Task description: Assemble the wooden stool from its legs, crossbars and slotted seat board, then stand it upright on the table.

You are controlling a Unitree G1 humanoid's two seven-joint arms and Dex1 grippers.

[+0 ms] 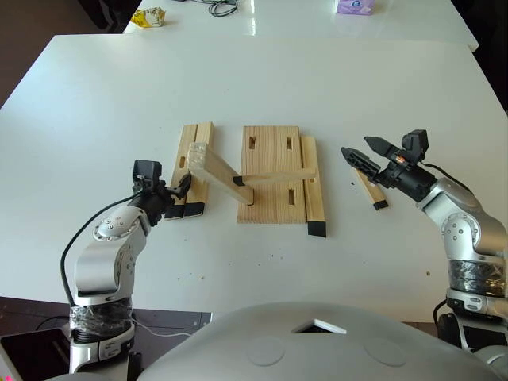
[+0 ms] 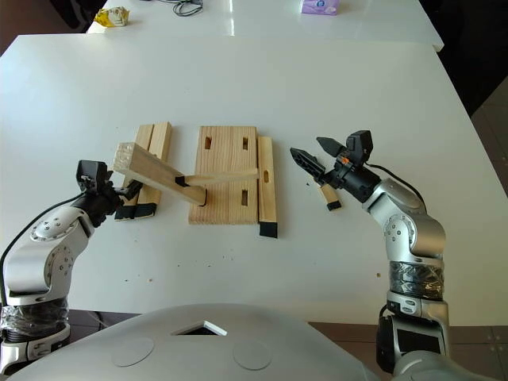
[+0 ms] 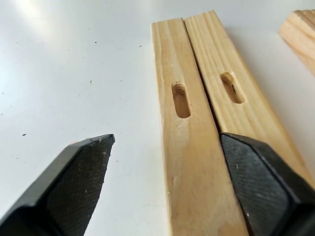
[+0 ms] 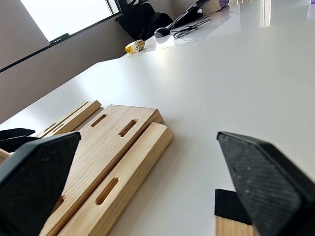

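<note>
Two legs (image 1: 195,168) are lying side by side on the white table (image 1: 95,103), just left of the slotted seat board (image 1: 270,147), with their black-capped ends pointing toward the robot. The left gripper (image 3: 167,140) is sitting low at those ends, its fingers (image 3: 74,182) spread wide and gripping nothing. One finger is hanging over bare table and the other over the inner leg, so the outer leg is running up between them.

The seat board is lying flat in the middle of the table, and a third leg (image 1: 314,186) is lying tight along its right edge. A fourth leg (image 1: 216,168) is rising at a slant from the board's left side and leaning out over the pair. A crossbar (image 1: 278,176) is reaching from it across the board; whether either is seated in a slot I cannot tell.

Over on the right, the right gripper (image 1: 357,148) is hovering wide open and empty, just above a short black-tipped piece (image 1: 371,190) that is lying apart from the board. A yellow packet (image 1: 148,17) is sitting on the next table behind.
</note>
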